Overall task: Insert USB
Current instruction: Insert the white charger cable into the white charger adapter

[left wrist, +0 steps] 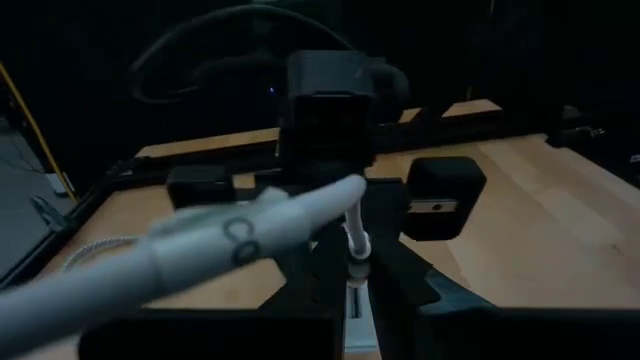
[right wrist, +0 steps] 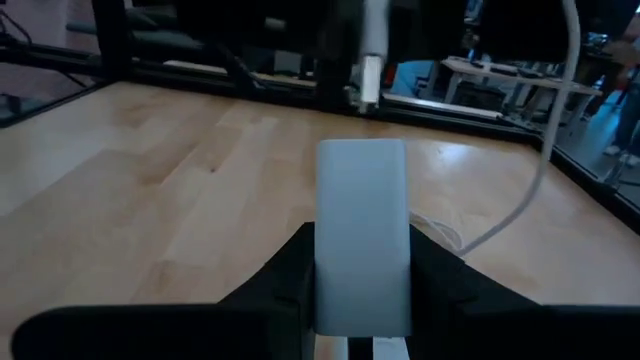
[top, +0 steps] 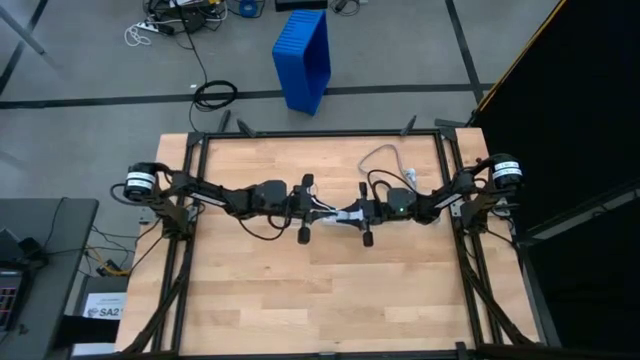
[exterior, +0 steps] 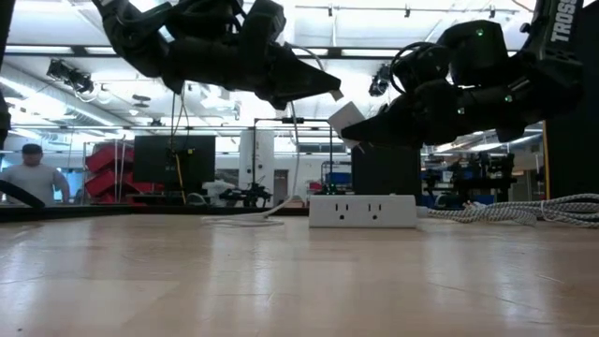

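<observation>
Mid-frame above the table, the right hand is clamped on a white block. Facing it, the left hand pinches the USB plug. Beneath the hands, a power strip lies flat.

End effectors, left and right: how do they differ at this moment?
The left end effector pinches the thin USB by its plug; the right end effector clamps a broad white block. The left reaches in from the table's left side, the right from its right. Both are shut, raised, facing each other mid-table.
</observation>
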Controlling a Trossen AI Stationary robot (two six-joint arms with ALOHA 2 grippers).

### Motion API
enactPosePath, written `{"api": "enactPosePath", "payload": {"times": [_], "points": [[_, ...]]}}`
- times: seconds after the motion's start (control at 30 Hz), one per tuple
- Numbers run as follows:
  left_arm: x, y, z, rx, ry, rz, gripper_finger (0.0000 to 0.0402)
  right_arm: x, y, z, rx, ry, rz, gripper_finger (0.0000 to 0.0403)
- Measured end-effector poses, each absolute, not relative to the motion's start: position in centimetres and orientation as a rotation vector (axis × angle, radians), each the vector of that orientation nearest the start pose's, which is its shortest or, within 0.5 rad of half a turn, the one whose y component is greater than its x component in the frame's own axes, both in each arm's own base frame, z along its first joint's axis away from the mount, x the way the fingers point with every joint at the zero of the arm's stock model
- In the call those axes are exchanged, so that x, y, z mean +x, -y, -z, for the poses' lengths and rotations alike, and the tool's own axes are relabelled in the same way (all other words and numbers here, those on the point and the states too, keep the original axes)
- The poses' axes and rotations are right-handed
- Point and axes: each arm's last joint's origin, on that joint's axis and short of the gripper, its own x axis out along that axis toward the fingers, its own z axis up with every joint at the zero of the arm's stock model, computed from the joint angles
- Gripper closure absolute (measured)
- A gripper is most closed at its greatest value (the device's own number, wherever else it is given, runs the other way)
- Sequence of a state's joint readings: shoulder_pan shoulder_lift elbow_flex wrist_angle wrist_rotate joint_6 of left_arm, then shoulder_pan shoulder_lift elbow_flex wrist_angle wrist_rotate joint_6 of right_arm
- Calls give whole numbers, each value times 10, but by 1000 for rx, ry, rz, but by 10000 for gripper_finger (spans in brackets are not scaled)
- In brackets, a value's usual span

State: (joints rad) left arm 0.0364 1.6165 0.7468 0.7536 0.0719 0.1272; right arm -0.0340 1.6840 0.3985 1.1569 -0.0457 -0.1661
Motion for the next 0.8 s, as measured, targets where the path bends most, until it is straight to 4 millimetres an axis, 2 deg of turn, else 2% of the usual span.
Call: {"api": "enactPosePath", "payload": {"times": [0.8], "points": [[332,-10,-206,117,-120,22,396,273,4,-143,-156,-47,-33,333]]}}
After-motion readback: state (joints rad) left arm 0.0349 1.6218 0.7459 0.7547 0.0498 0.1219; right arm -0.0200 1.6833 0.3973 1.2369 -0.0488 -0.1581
